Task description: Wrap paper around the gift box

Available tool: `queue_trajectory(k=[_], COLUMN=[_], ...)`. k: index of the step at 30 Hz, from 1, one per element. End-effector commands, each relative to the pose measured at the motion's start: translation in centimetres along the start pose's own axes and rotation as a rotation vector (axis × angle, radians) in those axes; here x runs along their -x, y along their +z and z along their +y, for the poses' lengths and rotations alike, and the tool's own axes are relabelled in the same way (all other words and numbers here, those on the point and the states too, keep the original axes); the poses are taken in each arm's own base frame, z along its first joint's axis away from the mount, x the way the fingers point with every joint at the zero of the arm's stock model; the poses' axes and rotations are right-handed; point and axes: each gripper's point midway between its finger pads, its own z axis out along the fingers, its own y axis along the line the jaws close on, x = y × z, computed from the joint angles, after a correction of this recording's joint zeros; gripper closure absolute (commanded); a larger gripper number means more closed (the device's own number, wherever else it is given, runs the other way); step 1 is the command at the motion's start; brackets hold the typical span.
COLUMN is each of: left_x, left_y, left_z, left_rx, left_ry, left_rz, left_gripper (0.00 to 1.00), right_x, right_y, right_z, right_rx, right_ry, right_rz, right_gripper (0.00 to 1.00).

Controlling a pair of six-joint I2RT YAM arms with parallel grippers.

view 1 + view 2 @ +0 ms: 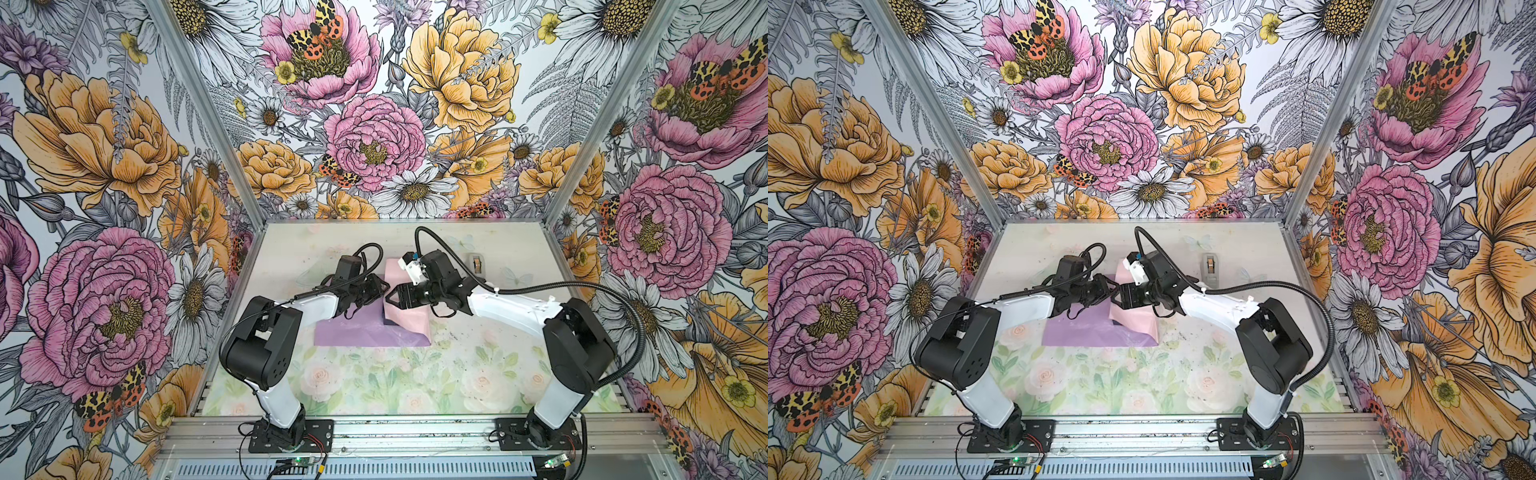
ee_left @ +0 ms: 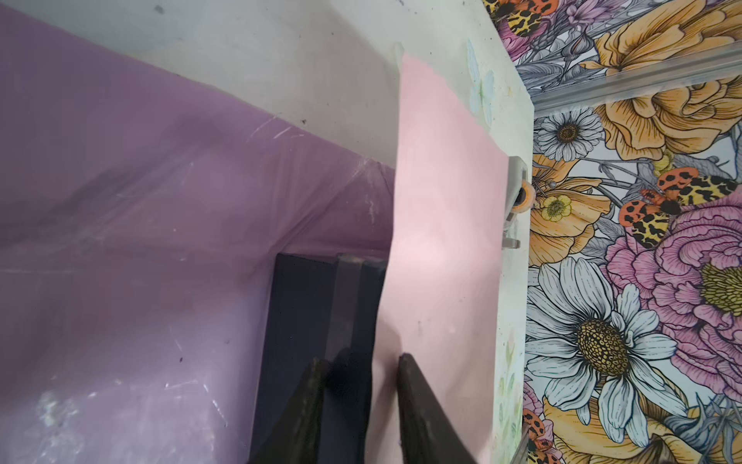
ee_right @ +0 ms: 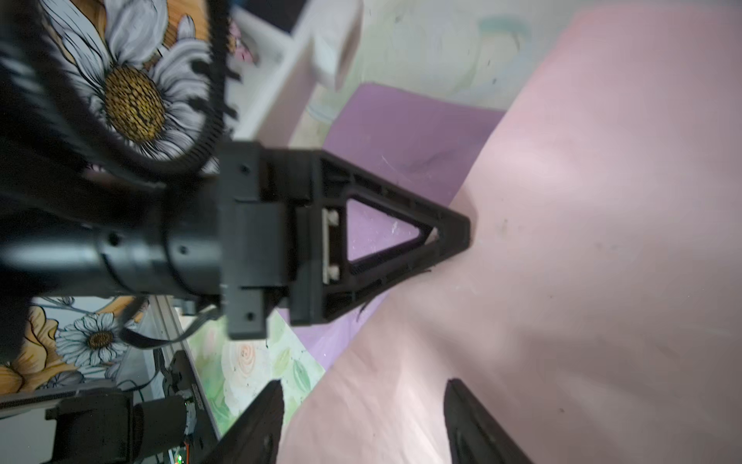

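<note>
Roughly mid-desk, the paper point(image 1: 365, 336) lies lilac face up, spreading from the gift box point(image 2: 301, 321) toward 7 o'clock. Its pink face is folded up over the box from the 3 o'clock side, hiding all but a navy strip.

Left tool point(image 2: 361, 365): jaws narrowly apart, pink edge between them, not yet clamped.

Right tool point(image 3: 361, 397): jaws spread wide, nothing gripped; one finger over the pink sheet, the other off its edge.

Both tools meet tip to tip above the box, crowding it in both top views.

Tape dispenser point(image 1: 478, 264) stands at 2 o'clock of the box, well apart, on the desk point(image 1: 374, 386). The right arm's black hose point(image 1: 540, 286) runs past it.
</note>
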Motion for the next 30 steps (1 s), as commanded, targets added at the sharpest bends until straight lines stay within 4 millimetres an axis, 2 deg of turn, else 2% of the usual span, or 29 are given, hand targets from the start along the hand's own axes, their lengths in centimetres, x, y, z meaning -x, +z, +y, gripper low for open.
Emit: queue_trajectory(k=[1,5,8,15,18,23,26,30], left_x=[-0.9,-0.6,-0.5,-0.6,-0.4,0.0,-0.2,-1.3], left_y=[0.1,-0.4,-0.8,-1.8,-2.4,-3.1,-2.8,-1.8], left_z=[1.8,1.5,1.2,0.5,-0.2,-1.4,-1.4,-0.4], left_rx=[0.061,0.062,0.058,0.033,0.016,-0.052,-0.064,-0.034], left_ry=[0.007,0.018,0.028,0.036,0.036,0.018,0.012,0.016], left_rz=[0.011,0.0,-0.006,-0.016,-0.027,-0.039,-0.032,-0.001], left_gripper=[0.7,0.7,0.7,0.68,0.63,0.45,0.44,0.45], right_x=[2.0,0.8,-0.5,-1.9,-2.6,-4.1,-4.6,-4.9], right_y=[-4.0,-6.0,-5.5,-1.7,-0.5,0.1,0.3,0.5], right_z=[-1.7,-7.2,-9.0,-9.4,-9.6,-10.1,-10.0,-9.8], right_rx=[-0.117,-0.271,-0.342,-0.323,-0.32,-0.353,-0.349,-0.336], right_ry=[0.051,0.223,0.238,0.213,0.194,0.151,0.126,0.096], right_rz=[-0.107,-0.125,-0.067,0.044,0.083,0.14,0.16,0.175], right_gripper=[0.33,0.33,0.33,0.33,0.35,0.36,0.36,0.36])
